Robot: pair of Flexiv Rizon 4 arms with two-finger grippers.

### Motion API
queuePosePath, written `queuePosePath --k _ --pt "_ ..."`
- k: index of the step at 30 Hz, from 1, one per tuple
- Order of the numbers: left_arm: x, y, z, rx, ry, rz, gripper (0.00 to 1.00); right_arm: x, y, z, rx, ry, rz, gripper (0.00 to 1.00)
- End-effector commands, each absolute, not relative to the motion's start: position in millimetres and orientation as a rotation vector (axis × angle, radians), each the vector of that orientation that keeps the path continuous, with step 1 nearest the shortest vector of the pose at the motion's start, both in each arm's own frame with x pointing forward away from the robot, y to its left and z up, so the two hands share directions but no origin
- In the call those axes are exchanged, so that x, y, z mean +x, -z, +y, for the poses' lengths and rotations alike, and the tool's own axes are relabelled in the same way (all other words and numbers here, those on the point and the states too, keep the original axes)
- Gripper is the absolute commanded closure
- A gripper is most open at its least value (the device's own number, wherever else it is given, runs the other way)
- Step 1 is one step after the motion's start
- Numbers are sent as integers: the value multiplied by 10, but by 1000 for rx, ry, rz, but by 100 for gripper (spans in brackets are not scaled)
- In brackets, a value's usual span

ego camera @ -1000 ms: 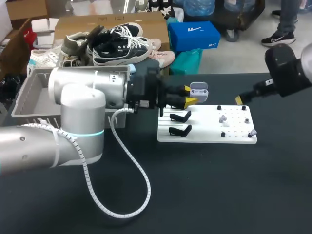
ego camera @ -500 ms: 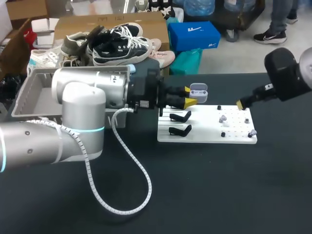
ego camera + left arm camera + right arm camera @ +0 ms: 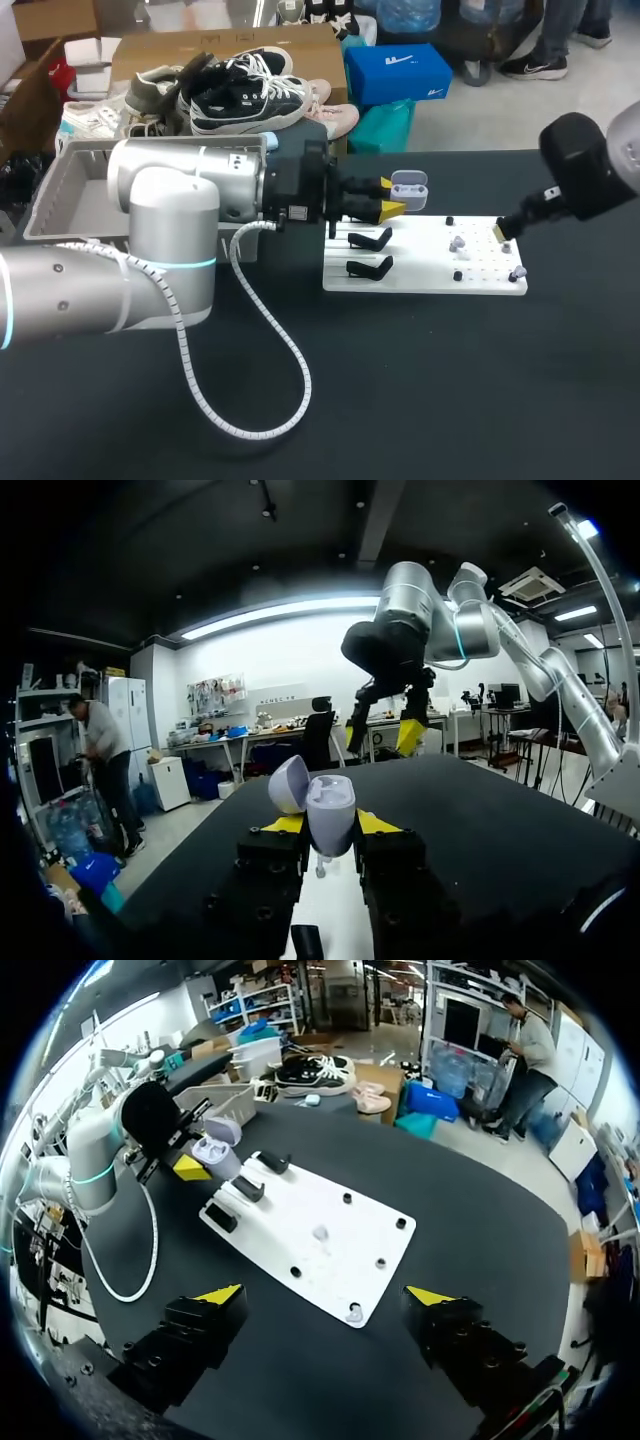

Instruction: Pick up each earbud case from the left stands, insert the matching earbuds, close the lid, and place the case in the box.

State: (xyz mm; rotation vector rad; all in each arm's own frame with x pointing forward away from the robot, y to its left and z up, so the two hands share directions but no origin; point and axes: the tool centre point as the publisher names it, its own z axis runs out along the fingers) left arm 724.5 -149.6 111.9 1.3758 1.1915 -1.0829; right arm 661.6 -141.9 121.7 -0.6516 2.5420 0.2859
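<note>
My left gripper (image 3: 388, 198) holds a pale lilac earbud case (image 3: 408, 187) with its lid open, just above the left end of the white board (image 3: 425, 268). In the left wrist view the case (image 3: 330, 815) sits upright between both yellow fingertips, gripper (image 3: 330, 827) shut on it. Three black stands (image 3: 370, 238) (image 3: 368, 267) on the board are empty. Small earbuds (image 3: 458, 243) (image 3: 517, 272) rest on the board's right half. My right gripper (image 3: 502, 229) hovers over the board's right end; in its own view the gripper (image 3: 327, 1295) stands wide open and empty above the board (image 3: 330, 1260) and earbuds (image 3: 321, 1231) (image 3: 355, 1312).
A grey plastic box (image 3: 55, 195) stands at the table's back left, behind my left arm. A white coiled cable (image 3: 270, 350) from the left arm loops over the dark table. Small black pegs (image 3: 449, 221) dot the board.
My right gripper has moved right and down, closer to the board's right end. The left arm and the case it holds have stayed still.
</note>
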Motion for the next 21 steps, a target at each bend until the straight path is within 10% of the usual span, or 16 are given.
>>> queuePosePath --k 1,21 --pt "7237 -1115 -1494 1373 1081 1190 100 6577 -1191 -1447 -642 -153 2509 0" --pt "7237 -1115 -1494 1373 1081 1190 100 6489 -755 -1765 -844 -16 2520 0"
